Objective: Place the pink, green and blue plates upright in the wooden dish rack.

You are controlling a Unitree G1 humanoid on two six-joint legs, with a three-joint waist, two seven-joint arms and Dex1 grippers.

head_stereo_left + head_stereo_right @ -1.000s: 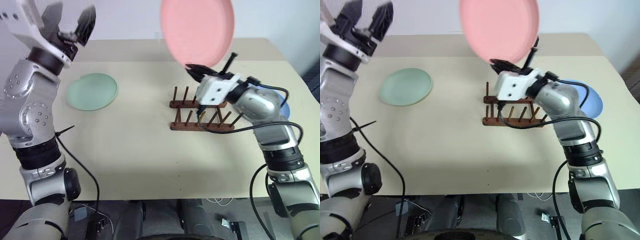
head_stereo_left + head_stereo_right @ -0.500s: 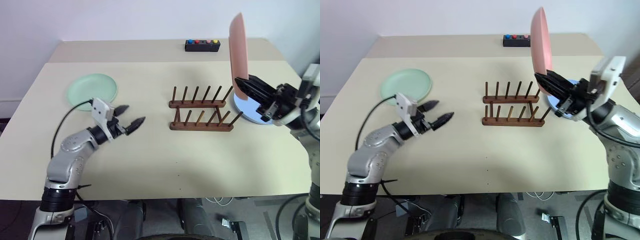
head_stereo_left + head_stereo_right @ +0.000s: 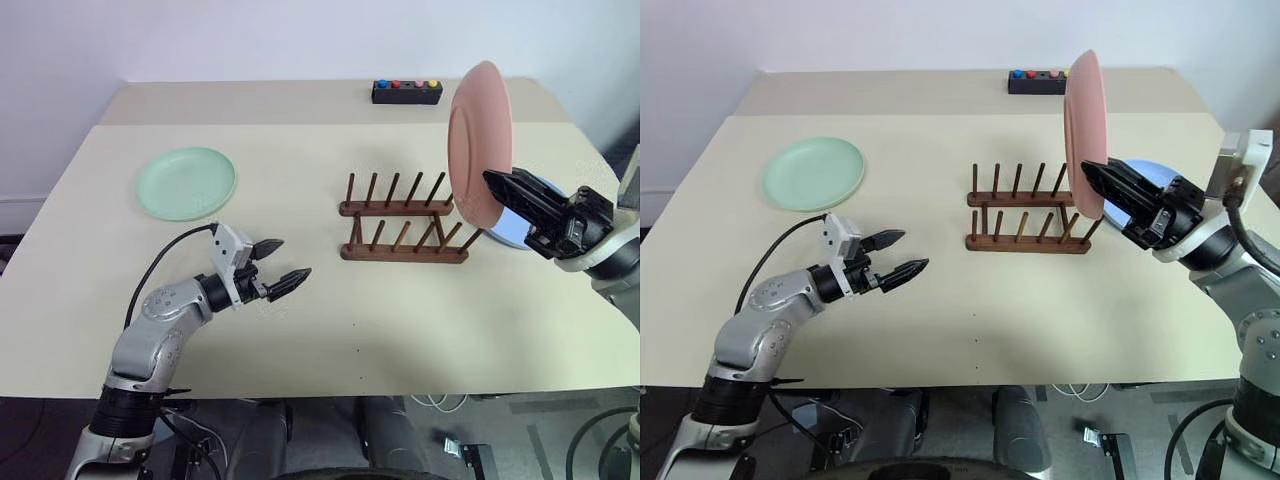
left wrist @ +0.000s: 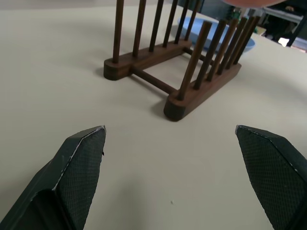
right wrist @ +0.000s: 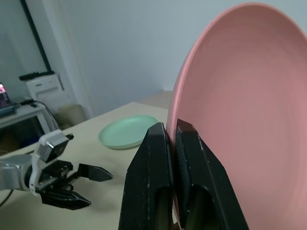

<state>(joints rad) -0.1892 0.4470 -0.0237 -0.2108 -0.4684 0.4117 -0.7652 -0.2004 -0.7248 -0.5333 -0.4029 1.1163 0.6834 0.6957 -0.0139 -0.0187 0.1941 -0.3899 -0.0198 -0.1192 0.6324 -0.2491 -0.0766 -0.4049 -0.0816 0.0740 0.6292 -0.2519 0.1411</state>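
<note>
Right eye view: right end effector (image 3: 1102, 182) clamps pink plate (image 3: 1083, 130) upright beside rack (image 3: 1025, 215), needing slot alignment; left end effector (image 3: 898, 254) gapes wide

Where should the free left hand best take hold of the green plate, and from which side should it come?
Probably its thin rim on the near, rack-facing edge. The green plate lies flat on the table, so only the raised rim gives purchase. The open left hand sits that side; one finger over, one under.
</note>
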